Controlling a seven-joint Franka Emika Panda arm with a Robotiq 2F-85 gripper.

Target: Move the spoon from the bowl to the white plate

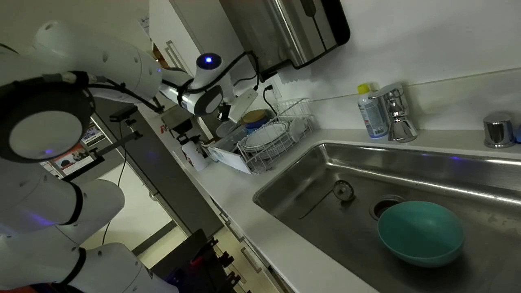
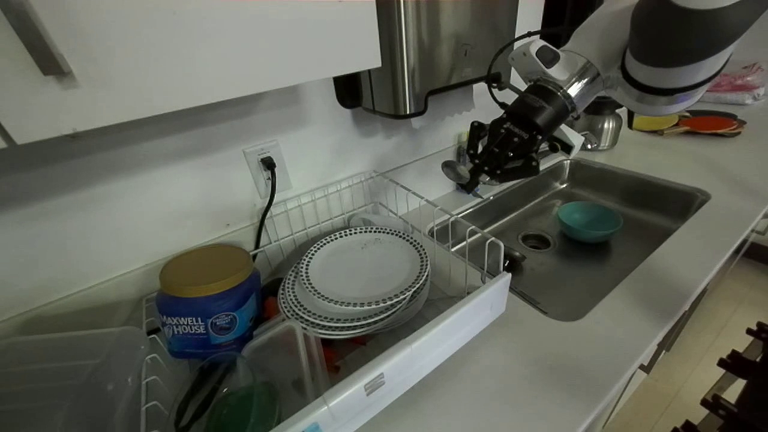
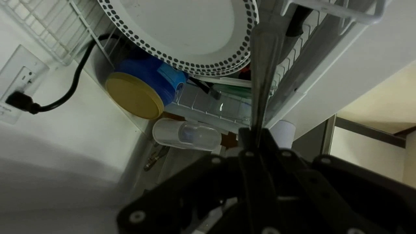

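Observation:
My gripper (image 3: 256, 138) is shut on the metal spoon (image 3: 264, 61), whose handle stretches away from the fingertips in the wrist view. In an exterior view the gripper (image 2: 471, 180) holds the spoon (image 2: 455, 172) in the air between the dish rack and the sink. In an exterior view the gripper (image 1: 224, 112) is small and partly hidden. The white plate (image 2: 365, 264) with a dark dotted rim tops a stack in the rack; it also shows in the wrist view (image 3: 188, 26). The teal bowl (image 1: 421, 230) stands in the sink and looks empty; it does not show in the wrist view.
The white wire dish rack (image 2: 414, 366) surrounds the plates. A blue coffee can (image 2: 207, 327) and clear plastic containers (image 2: 72, 378) stand beside them. A steel towel dispenser (image 2: 447, 54) hangs above. The steel sink (image 1: 317, 240) holds a ladle (image 1: 343, 190); a faucet (image 1: 397, 112) stands behind.

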